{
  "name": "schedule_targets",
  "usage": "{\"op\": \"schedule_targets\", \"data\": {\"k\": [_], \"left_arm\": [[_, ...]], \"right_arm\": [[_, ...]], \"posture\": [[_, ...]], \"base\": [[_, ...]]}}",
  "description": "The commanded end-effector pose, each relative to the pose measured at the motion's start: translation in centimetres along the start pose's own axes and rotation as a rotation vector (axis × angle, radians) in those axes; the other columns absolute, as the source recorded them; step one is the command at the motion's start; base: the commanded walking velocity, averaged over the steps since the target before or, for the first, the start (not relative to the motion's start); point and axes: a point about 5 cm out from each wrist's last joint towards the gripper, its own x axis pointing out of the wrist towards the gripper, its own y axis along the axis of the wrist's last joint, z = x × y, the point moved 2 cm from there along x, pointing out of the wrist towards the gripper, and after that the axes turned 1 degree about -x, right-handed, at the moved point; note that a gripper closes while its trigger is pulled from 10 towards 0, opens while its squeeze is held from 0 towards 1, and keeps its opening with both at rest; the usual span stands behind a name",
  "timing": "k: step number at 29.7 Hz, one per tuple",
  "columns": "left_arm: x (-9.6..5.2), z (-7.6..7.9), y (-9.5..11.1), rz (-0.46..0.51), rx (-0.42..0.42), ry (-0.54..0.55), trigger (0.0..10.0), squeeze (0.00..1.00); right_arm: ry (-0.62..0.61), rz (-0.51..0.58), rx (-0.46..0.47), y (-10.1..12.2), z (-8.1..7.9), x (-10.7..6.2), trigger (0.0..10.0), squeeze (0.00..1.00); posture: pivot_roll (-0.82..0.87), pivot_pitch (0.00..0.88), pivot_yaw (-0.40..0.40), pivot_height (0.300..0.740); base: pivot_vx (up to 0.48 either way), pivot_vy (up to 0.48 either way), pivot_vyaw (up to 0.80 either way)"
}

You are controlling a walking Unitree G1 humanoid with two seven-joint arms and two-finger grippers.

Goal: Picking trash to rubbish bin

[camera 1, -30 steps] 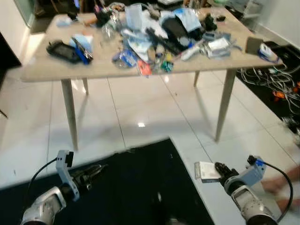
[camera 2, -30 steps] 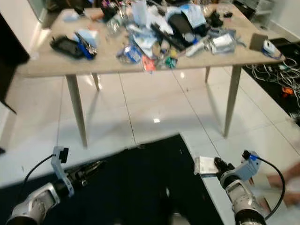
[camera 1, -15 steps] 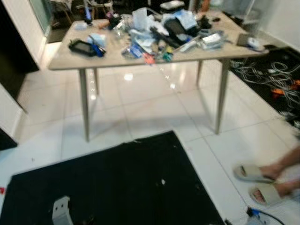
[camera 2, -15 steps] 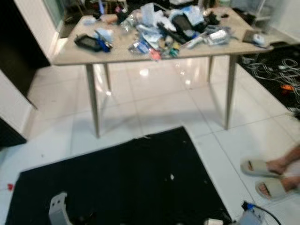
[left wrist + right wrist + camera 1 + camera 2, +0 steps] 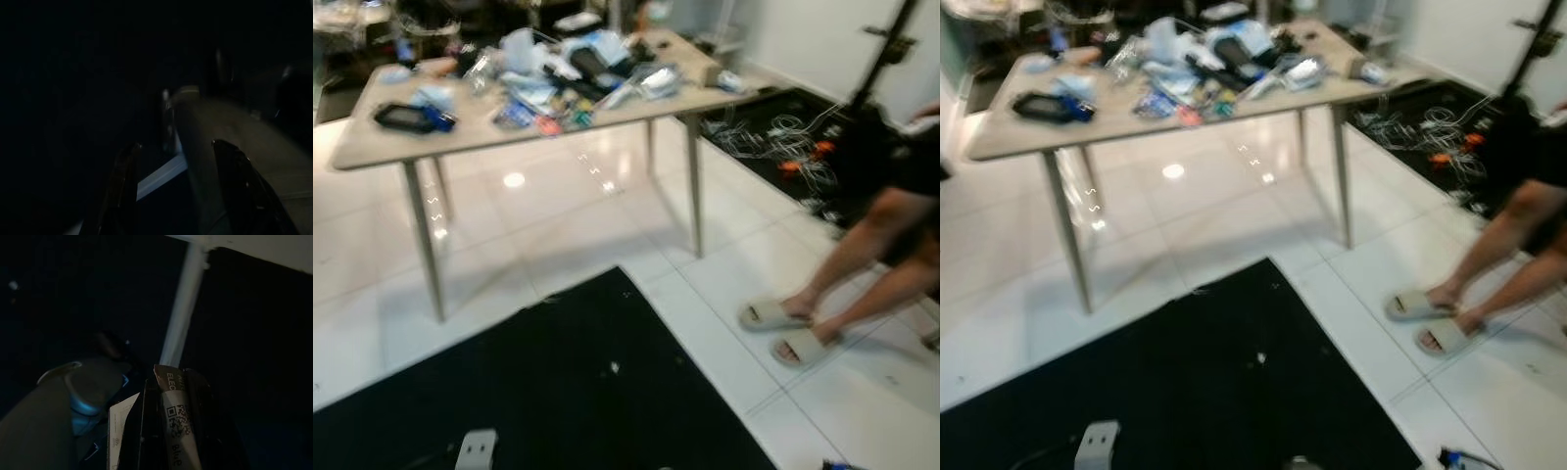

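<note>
The head camera has swung right since a second ago: the cluttered beige wooden counter (image 5: 509, 108) now sits further left, and a person's sandalled feet (image 5: 783, 328) have entered. The right gripper (image 5: 166, 431) keeps its jaws clamped on the white printed paper packet (image 5: 173, 416); the left gripper (image 5: 171, 186) hangs with jaws apart. The robot appears to be turning away in search of a bin.

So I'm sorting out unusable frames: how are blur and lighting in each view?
Both eye views: motion-blurred, with ceiling-light glare on the white floor tiles under the table. Left wrist view: very dark, fingers barely lit. Right wrist view: dark, but the QR-code packet is readable.
</note>
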Motion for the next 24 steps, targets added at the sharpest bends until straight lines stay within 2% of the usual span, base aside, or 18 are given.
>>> {"op": "schedule_targets", "data": {"k": [1,14,20,21,24], "left_arm": [[0.1,0.5,-1.1,-0.050,0.077,-0.003,10.0,0.00],[0.1,1.1,-1.7,-0.099,0.226,-0.033,10.0,0.00],[0.0,0.7,-2.3,-0.142,0.325,-0.034,10.0,0.00],[-0.1,0.6,-2.5,-0.169,0.411,-0.042,10.0,0.00],[-0.1,0.6,-2.6,-0.176,0.436,-0.044,10.0,0.00]], "right_arm": [[-0.010,-0.038,-0.012,-1.1,0.2,-0.1,10.0,0.00],[-0.012,-0.055,-0.044,-1.6,0.2,-0.2,10.0,0.00],[-0.024,-0.077,-0.085,-2.0,0.4,-0.2,10.0,0.00],[-0.031,-0.087,-0.115,-2.1,0.6,-0.3,10.0,0.00],[-0.033,-0.090,-0.124,-2.2,0.6,-0.3,10.0,0.00]], "posture": [[0.04,0.116,0.034,0.740],[0.04,0.117,0.042,0.740],[0.05,0.114,0.044,0.740],[0.05,0.108,0.047,0.740],[0.05,0.108,0.047,0.740]], "base": [[0.000,0.000,-0.77],[0.000,0.000,-0.77],[0.000,0.000,-0.77],[0.000,0.000,-0.77],[0.000,0.000,-0.77]]}}
